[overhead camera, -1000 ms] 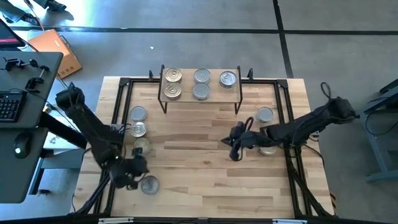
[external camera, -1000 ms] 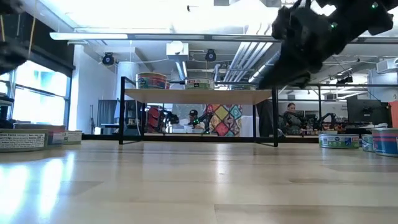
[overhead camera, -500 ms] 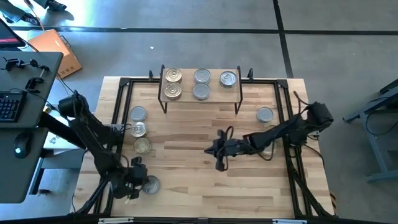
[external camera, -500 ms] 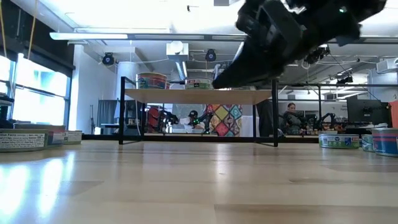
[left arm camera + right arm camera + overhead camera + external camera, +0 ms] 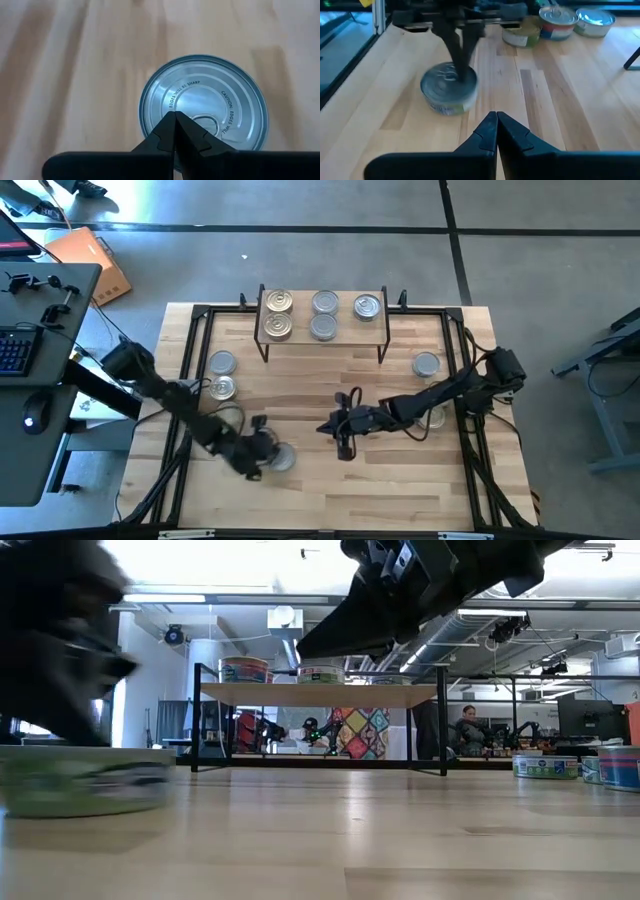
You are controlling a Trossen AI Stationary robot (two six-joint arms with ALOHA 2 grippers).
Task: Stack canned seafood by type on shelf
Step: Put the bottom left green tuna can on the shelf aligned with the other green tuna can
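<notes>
The shelf stands at the table's far middle with several tins on its top. A silvery-lidded tin stands on its base on the table, near the front and left of centre. It also shows in the left wrist view, the right wrist view and the low view. My left gripper is shut, its tips on this tin. My right gripper is shut and empty, above the table's middle, to the right of the tin. My left gripper rests its shut fingertips on the tin's lid, close to the pull tab. The fingers come down from above, slanting in from the table's left. The tin stands flat on the table.
Three more tins stand in a row at the table's left; all of them show in the high view. Three tins stand at the right, one partly under my right arm. A black frame borders the table. Bare wood lies in the middle.
My left gripper has gone toward the table's right edge and a little toward the far edge. The tin has slid with it along the table from the near left corner toward the middle. My right gripper has gone toward the table's left edge, nearer the tin.
</notes>
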